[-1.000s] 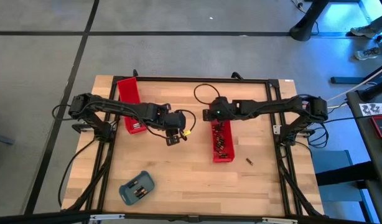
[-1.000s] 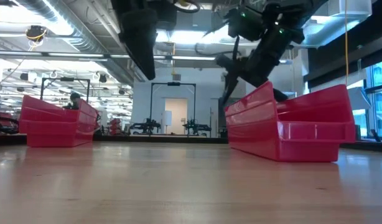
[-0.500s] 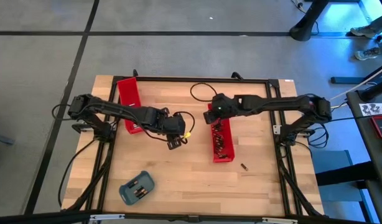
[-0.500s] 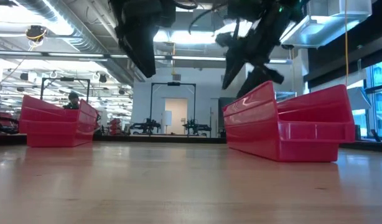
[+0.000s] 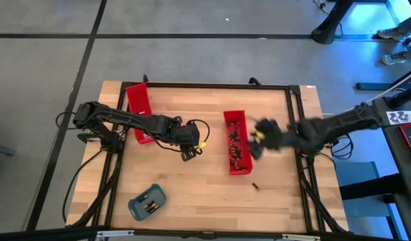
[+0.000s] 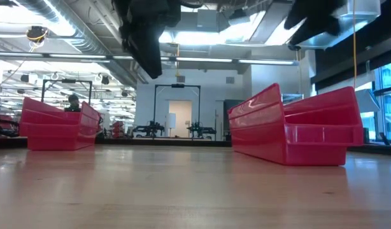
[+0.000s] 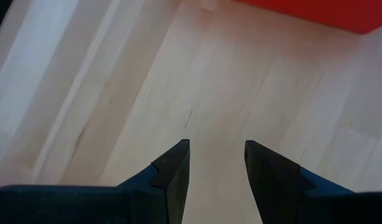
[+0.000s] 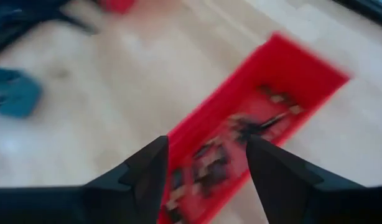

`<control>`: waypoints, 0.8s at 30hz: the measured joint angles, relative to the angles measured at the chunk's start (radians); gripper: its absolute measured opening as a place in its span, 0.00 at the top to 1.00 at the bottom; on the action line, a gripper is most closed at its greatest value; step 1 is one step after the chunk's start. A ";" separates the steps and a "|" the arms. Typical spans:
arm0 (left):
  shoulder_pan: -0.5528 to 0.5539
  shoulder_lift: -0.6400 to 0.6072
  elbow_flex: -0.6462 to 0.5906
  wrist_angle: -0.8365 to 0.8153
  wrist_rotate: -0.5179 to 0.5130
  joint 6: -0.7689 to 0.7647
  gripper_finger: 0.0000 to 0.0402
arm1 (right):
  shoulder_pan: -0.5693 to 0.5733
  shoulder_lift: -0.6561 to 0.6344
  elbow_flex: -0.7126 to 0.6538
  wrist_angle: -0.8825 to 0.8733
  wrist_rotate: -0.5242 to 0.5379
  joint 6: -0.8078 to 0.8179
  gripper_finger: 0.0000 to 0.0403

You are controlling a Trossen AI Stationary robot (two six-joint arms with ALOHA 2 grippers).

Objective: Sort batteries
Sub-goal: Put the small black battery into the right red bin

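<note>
One stray battery (image 5: 255, 185) lies on the table (image 5: 192, 194), just past the red tray's (image 5: 236, 142) near end, nearer my right end effector (image 5: 254, 142), fingers apart, empty.

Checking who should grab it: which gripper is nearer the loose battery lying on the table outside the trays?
Right. The right gripper hovers beside the middle red tray, just up-table from the loose battery. The left gripper sits farther off, beyond that tray.
</note>
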 joint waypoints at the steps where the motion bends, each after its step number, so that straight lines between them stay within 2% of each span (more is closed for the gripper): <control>1: 0.000 0.000 0.000 0.004 0.000 0.013 0.64 | 0.083 -0.016 -0.030 0.025 0.034 0.048 0.46; 4: 0.003 0.000 0.000 0.029 0.000 0.074 0.64 | 0.337 -0.007 -0.109 0.130 0.112 0.186 0.46; 6: 0.004 0.000 0.000 0.030 -0.001 0.110 0.64 | 0.478 0.047 -0.154 0.204 0.162 0.255 0.46; 10: 0.004 0.000 0.000 0.029 0.000 0.149 0.64 | 0.648 0.216 -0.187 0.285 0.231 0.299 0.46; 14: 0.001 0.000 0.000 0.012 0.000 0.149 0.64 | 0.715 0.394 -0.186 0.450 0.248 0.312 0.46; 18: 0.001 0.000 0.000 -0.008 0.006 0.144 0.64 | 0.732 0.547 -0.185 0.622 0.283 0.313 0.46; 24: 0.001 0.000 0.000 -0.075 0.008 0.127 0.64 | 0.703 0.667 -0.185 0.650 0.358 0.424 0.46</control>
